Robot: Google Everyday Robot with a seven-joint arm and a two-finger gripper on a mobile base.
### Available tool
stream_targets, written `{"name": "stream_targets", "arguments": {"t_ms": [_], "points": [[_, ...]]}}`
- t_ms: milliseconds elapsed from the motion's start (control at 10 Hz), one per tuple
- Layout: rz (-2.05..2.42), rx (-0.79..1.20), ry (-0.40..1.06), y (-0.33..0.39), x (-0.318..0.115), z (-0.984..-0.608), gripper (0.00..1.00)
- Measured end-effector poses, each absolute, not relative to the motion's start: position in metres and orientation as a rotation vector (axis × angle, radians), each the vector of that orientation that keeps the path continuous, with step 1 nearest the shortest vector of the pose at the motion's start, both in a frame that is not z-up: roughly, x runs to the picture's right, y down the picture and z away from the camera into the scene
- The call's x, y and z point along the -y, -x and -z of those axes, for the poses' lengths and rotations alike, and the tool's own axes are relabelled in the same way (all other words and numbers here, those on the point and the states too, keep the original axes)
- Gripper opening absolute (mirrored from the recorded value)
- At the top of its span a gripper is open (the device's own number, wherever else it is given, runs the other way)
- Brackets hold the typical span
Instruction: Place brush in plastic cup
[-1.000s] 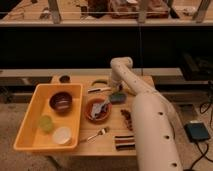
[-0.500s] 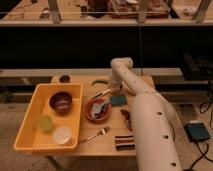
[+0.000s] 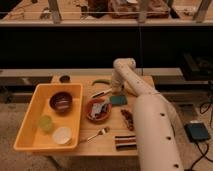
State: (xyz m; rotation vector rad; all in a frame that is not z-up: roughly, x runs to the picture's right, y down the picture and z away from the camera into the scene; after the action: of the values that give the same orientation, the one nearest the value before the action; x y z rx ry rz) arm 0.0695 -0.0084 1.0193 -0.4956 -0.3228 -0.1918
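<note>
Finds the gripper (image 3: pixel 116 89) low over the far middle of the table (image 3: pixel 95 147), just beside the brush (image 3: pixel 102 92); cannot tell whether clenched or released. Shows the brush lying flat beyond the red-brown dish (image 3: pixel 97 111), well apart from the plastic cup (image 3: pixel 46 123) inside the yellow tray (image 3: pixel 29 146). Judges nothing done yet: leaves grasping, lifting, carrying across, dropping in.

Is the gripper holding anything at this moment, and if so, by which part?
It cannot be told. The gripper is low over the table, at one end of the cream handle of the brush, but a grip is not visible.
</note>
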Motion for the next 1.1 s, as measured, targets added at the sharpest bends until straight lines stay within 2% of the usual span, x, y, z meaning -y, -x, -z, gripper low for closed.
{"name": "stream_targets", "arguments": {"t_ms": [300,600,1100], "points": [[0.066,0.338,0.444,-0.087,0.029,-0.999,0.00],[-0.008,0.360,0.378,-0.103,0.056,-0.964,0.00],[0.086,0.372,0.328,-0.069,0.061,-0.930,0.00]]}}
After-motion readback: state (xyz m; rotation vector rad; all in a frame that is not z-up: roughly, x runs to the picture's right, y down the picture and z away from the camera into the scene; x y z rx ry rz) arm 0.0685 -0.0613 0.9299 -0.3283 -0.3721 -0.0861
